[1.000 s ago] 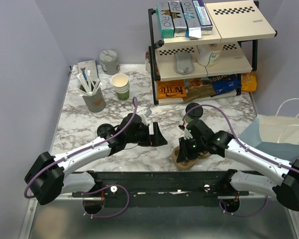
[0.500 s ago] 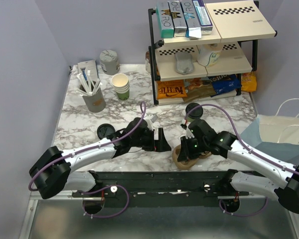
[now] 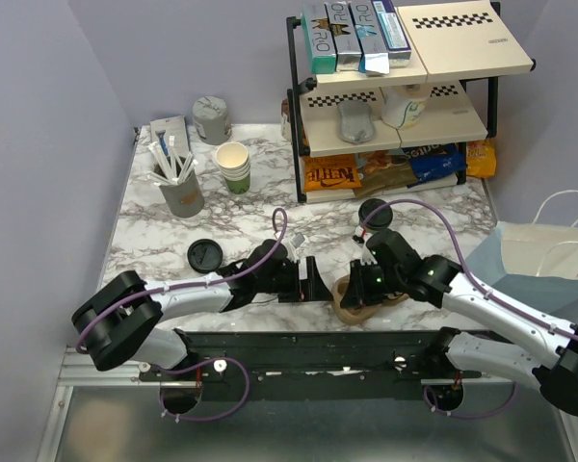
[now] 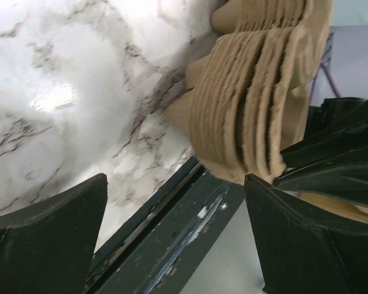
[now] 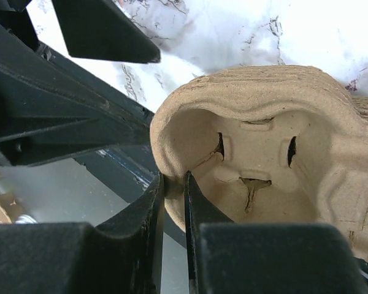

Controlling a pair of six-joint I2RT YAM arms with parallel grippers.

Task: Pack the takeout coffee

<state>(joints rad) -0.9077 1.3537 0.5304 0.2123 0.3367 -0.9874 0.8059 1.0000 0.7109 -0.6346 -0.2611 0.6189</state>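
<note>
Coffee [image 3: 374, 212] stands just beyond the right gripper [image 5: 173, 195], which pinches a carrier [image 5: 264, 153] rim; left gripper [image 4: 175, 205] gapes wide

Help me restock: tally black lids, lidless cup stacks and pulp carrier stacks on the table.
Round black plastic lids: 2, loose lid, takeout coffee lid
Lidless cream-and-green paper cup stacks: 1
Brown pulp carrier stacks: 1
Total: 4
</note>
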